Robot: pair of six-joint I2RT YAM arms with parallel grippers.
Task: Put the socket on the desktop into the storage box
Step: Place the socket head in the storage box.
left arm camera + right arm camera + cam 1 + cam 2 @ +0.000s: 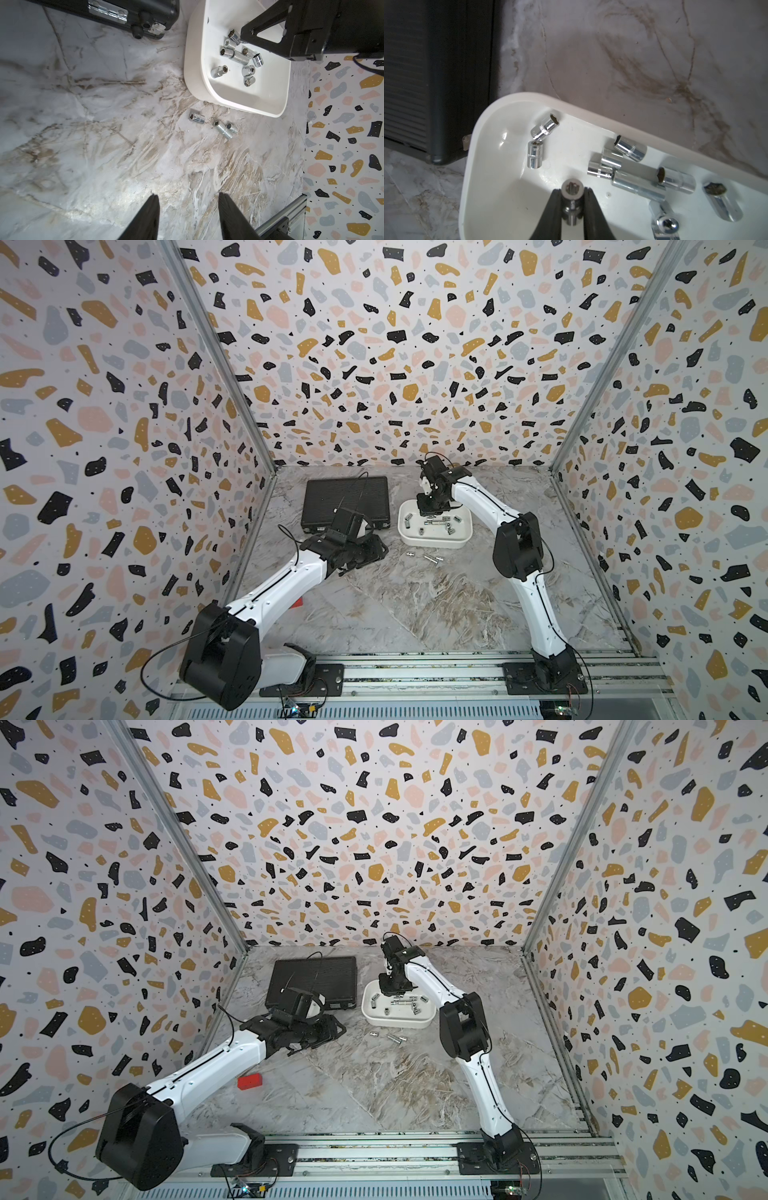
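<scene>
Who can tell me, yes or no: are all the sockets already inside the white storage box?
No, in the left wrist view three sockets lie on the desktop just outside the storage box.

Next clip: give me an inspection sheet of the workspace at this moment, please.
Surface: marble desktop, brown-veined, no spill seen.
Job's things: white storage box holds several sockets; three loose sockets lie on the desktop beside it.
Clutter: black case; red block by the left arm.
Grippers: right gripper shut on a socket over the box; left gripper open, empty.
Cables: black cable loops at the left arm's base.
Surroundings: speckled walls, metal rail in front.
</scene>
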